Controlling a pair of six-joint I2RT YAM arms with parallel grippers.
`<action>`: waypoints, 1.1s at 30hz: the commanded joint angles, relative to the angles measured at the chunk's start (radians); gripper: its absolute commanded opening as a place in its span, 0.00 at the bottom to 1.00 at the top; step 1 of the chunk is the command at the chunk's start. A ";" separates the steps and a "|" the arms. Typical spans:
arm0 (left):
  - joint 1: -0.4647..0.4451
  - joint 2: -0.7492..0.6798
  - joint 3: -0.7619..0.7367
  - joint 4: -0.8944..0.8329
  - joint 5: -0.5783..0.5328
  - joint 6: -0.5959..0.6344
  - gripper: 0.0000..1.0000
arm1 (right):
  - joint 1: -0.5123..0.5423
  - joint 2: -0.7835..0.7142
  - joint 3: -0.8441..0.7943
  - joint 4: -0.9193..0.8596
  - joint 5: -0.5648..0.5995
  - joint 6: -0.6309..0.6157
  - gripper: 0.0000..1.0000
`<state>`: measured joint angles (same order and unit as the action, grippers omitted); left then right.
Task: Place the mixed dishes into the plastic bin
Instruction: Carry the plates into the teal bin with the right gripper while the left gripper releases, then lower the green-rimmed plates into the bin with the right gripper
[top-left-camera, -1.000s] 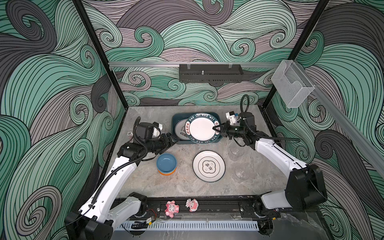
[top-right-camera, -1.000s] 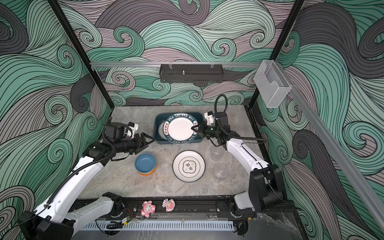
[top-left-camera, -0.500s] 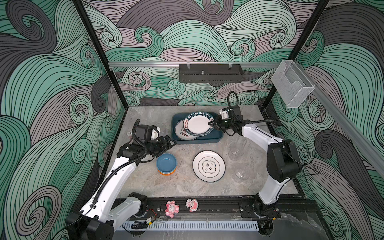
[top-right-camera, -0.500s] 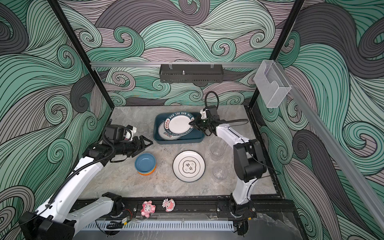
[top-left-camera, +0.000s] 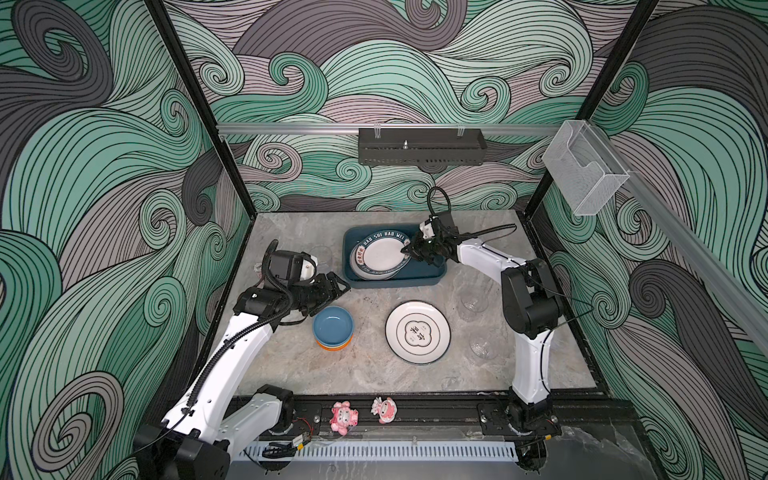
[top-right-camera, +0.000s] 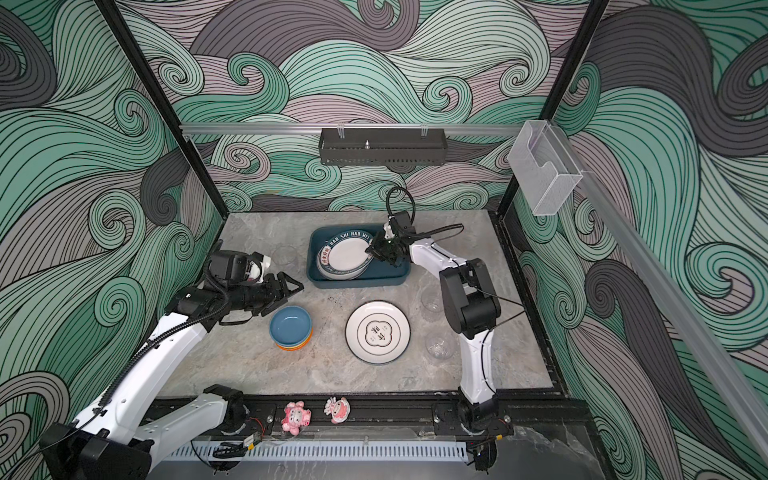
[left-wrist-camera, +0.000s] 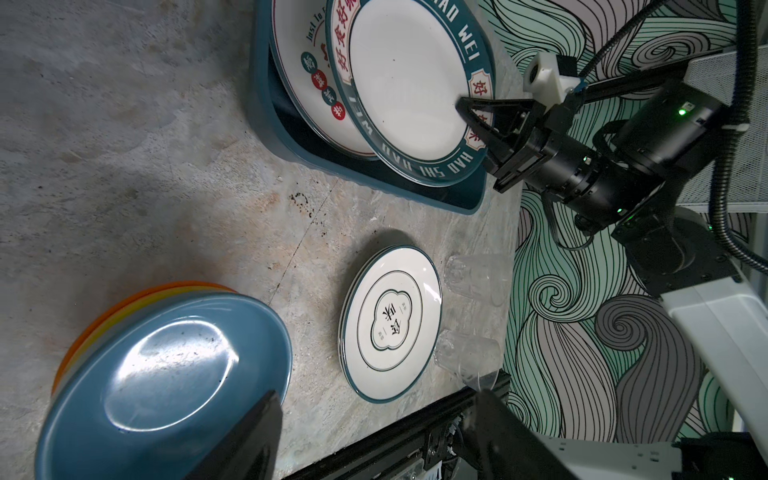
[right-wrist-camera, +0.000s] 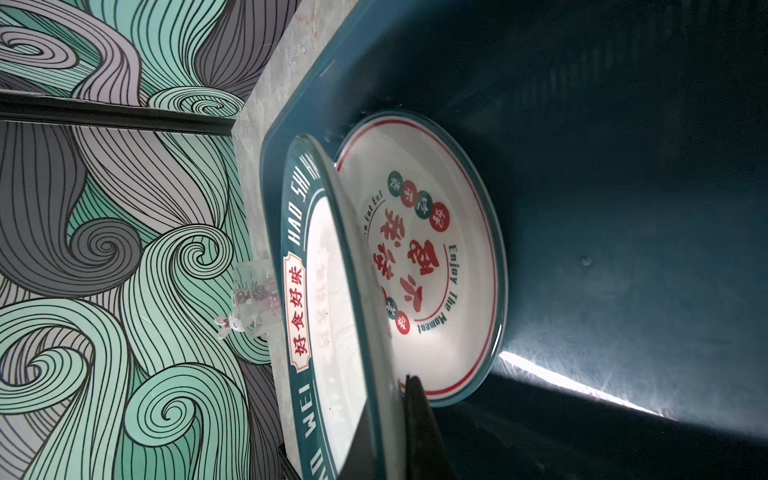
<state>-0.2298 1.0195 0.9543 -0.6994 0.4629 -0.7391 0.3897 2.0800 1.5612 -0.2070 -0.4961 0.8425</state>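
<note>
Right gripper (top-left-camera: 404, 250) is pinching the right-hand rim of the teal-rimmed plate (top-left-camera: 382, 255), jaws clamped down on it. In the left wrist view the right gripper (left-wrist-camera: 461, 106) is showing one finger over the rim and one under it.

The teal-rimmed plate (right-wrist-camera: 332, 332) is sitting tilted inside the plastic bin (top-left-camera: 395, 283). Its gripped edge is riding high, and its far edge is coming down close to the lower plate (right-wrist-camera: 436, 249). That lower plate is lying flat on the bin floor, red lettering facing up, partly covered by the tilted one. In both top views the plastic bin (top-right-camera: 357, 280) is standing at the back middle of the table (top-left-camera: 291, 365).

Left gripper (top-left-camera: 338, 284) is hovering with jaws spread wide and nothing between them, just beside the bin's near left corner and above the bowl stack. Its fingers (left-wrist-camera: 249, 440) are framing the left wrist view, well apart.

Outside the bin:
- The bowl stack (top-left-camera: 332, 328) is sitting on the table, blue bowl on top, yellow and orange rims showing beneath.
- The white plate (top-left-camera: 417, 332) is lying flat to the right of the bowls. A second rim is appearing under it in the left wrist view.
- Two clear glasses (top-left-camera: 473, 299) (top-left-camera: 484, 347) are standing just right of that plate.
- A third glass (top-left-camera: 322, 253) is standing left of the bin, behind the left gripper
</note>
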 joint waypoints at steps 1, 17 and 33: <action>0.013 0.008 -0.006 -0.024 -0.003 0.015 0.76 | 0.006 0.025 0.065 -0.008 0.011 -0.016 0.00; 0.031 0.043 -0.012 -0.007 0.035 0.002 0.75 | 0.027 0.142 0.195 -0.051 0.021 -0.019 0.00; 0.042 0.056 -0.032 0.011 0.074 -0.011 0.75 | 0.038 0.176 0.208 -0.055 0.032 -0.027 0.00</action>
<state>-0.1978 1.0721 0.9234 -0.6949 0.5190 -0.7452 0.4244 2.2398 1.7267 -0.2920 -0.4660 0.8223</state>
